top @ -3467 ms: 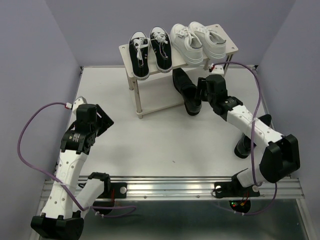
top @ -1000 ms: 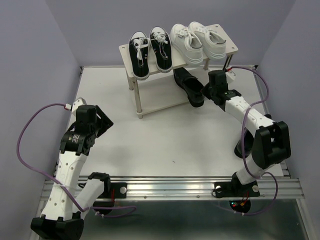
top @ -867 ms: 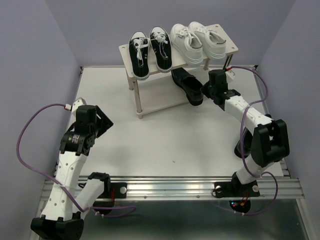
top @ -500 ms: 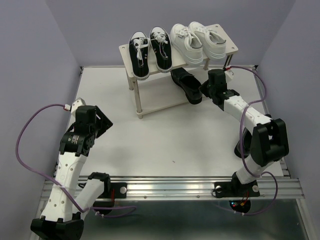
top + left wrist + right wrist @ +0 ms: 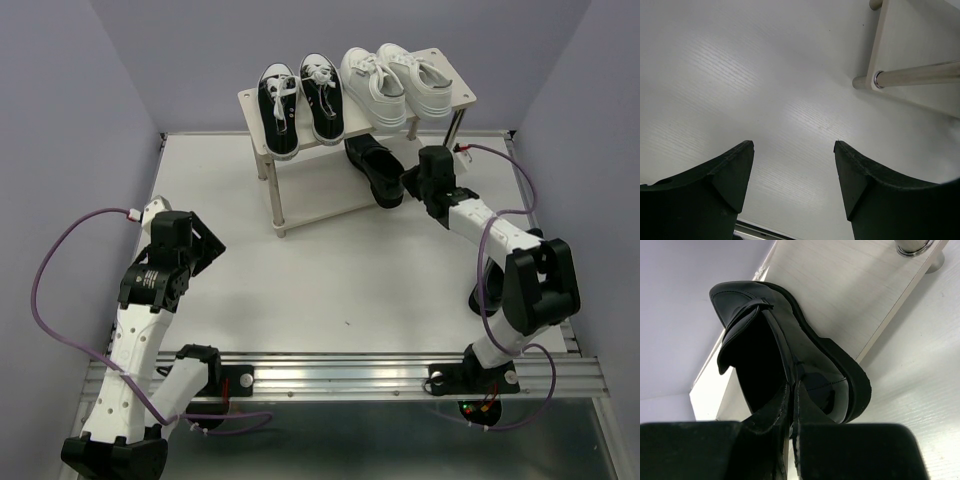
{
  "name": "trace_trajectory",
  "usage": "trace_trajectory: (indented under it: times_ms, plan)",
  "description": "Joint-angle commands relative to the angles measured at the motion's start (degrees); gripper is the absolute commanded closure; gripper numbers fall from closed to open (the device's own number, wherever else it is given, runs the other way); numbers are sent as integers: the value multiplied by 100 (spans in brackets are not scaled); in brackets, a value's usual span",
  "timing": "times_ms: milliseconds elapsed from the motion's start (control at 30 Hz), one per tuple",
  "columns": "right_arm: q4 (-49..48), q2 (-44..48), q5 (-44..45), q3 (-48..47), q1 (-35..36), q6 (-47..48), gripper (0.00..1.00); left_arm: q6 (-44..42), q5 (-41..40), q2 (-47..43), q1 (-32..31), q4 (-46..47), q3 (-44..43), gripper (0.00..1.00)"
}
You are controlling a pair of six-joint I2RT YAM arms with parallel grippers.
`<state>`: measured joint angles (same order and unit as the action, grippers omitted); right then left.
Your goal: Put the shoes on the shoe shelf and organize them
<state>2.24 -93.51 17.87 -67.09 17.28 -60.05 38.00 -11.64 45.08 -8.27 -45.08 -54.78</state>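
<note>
Right wrist view gives us the best look. The right gripper [image 5: 792,390] is pinched tight on the thin back collar of the black loafer [image 5: 815,365], one finger inside the opening and one outside. The loafer looks to be resting on the lower board of the shoe shelf [image 5: 850,285] at centre frame, with its heel end poking past the board's edge.

It's glossy leather, so we reckon it's slippery and floppy at the rim, while the chunky sole is stiff and carries most of the weight. The collar near the heel seems the sane grab spot.

The left gripper [image 5: 792,147] hangs wide open over the table [image 5: 715,60], holding nothing.
</note>
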Motion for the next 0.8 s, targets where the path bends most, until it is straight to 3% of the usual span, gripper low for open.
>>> trace_trajectory:
  times_ms: [0,33,67,133,167,233,533,667,767]
  plan:
    - [-497,263,235,170,-40,-323,99,-3,-75,-105,-25,17,-182,24]
    - [-505,281,226,170,-40,-306,96,-3,-75,-96,-17,17,-173,24]
    - [-497,299,182,170,-40,-236,81,-3,-67,-105,-25,25,-182,24]
    - [-497,395,156,161,-40,-139,61,-20,-58,-105,-25,43,-173,24]
    - [-496,439,138,152,-40,-17,39,-12,-49,-105,-25,43,-173,24]
    - [-488,606,121,152,-40,151,28,-29,-40,-96,-25,61,-155,24]
    - [829,1484,533,301,-92,1029,24,-47,13,-43,-17,254,-85,24]
    - [2110,2370,1419,635,-93,1329,19,-187,-137,-34,-17,237,-164,24]
    - [2762,2872,1947,1127,-171,1286,7,-231,-190,9,-17,271,-190,24]
